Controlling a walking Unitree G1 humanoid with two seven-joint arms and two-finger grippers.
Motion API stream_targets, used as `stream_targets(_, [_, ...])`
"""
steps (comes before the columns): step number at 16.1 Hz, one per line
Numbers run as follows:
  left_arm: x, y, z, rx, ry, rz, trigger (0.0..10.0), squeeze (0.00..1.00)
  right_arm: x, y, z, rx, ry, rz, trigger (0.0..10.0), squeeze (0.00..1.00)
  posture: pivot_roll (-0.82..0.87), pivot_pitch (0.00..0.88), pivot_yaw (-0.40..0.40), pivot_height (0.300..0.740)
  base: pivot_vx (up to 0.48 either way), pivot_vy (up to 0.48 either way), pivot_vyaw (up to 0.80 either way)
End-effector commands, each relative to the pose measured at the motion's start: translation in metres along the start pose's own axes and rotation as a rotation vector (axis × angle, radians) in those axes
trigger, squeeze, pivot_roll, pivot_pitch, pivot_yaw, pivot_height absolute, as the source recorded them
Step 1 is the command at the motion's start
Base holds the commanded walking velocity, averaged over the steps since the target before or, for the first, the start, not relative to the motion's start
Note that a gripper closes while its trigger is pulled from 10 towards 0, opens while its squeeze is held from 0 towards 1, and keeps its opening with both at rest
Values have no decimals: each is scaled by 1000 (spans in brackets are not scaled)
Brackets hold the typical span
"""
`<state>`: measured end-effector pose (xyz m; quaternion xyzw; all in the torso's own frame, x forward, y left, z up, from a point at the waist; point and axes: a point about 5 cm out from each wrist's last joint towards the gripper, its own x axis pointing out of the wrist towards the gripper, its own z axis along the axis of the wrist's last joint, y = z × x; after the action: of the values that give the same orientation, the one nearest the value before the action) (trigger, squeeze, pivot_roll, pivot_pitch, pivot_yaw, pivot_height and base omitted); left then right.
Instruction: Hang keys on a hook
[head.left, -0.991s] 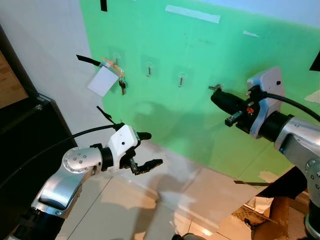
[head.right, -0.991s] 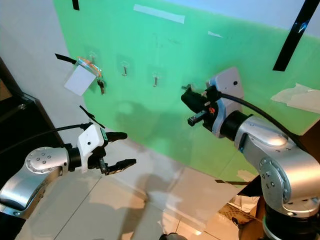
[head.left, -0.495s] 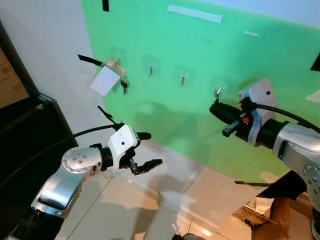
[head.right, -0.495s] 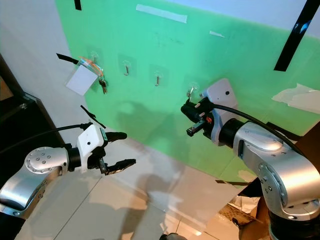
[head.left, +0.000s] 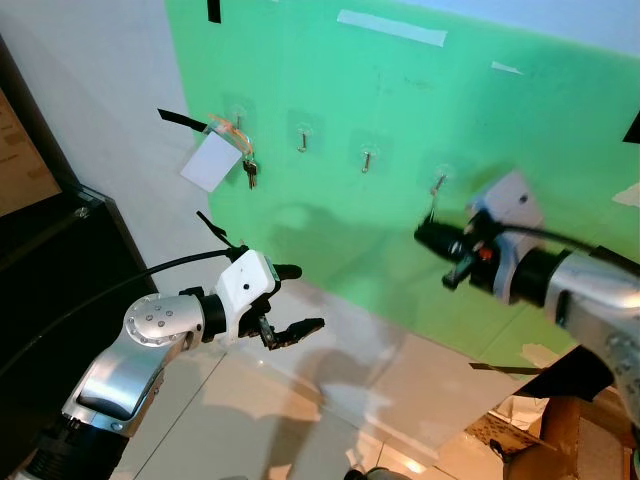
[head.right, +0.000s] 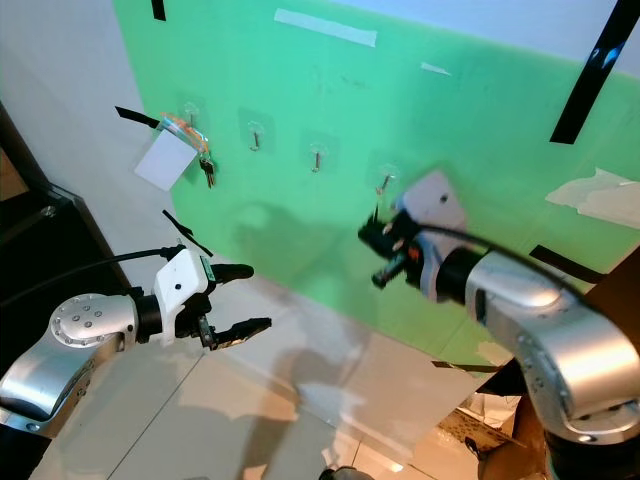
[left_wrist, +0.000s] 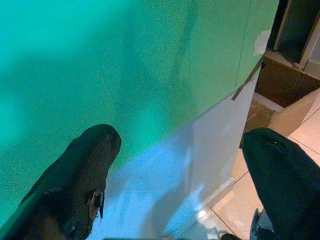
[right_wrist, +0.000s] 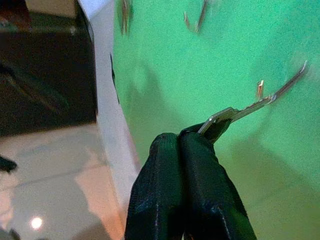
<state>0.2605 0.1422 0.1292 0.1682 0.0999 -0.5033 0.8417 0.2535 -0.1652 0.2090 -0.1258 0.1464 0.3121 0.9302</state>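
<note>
The right pincer (right_wrist: 200, 137) has dropped below the fourth hook (head.left: 440, 181), clenched on a key (right_wrist: 250, 106). Left pincer (head.left: 297, 300) idles, released. Next: open right pincer and pull back.

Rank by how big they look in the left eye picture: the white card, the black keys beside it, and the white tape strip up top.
1. white card
2. white tape strip, longer but thinner, so close
3. black keys

Right gripper (head.left: 428, 238) motion-blurred; key (right_wrist: 235, 113) partly hidden.
</note>
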Motion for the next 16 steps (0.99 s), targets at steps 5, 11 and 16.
stream_targets(5, [2,4,5,20,-18,21,10000,0,6,-8,-18,30,52,-63,10000,0,-16,0,-56,740,0,0,0])
stream_targets(11, [0,27,29,-11,-154,109,10000,0,-24,21,19,-248,-36,389,10000,0,-34,0,-38,740,0,0,0])
stream_targets(16, [-7,32,35,33,-166,58,10000,0,-41,-8,56,-622,131,574,10000,0,-51,0,-67,740,0,0,0])
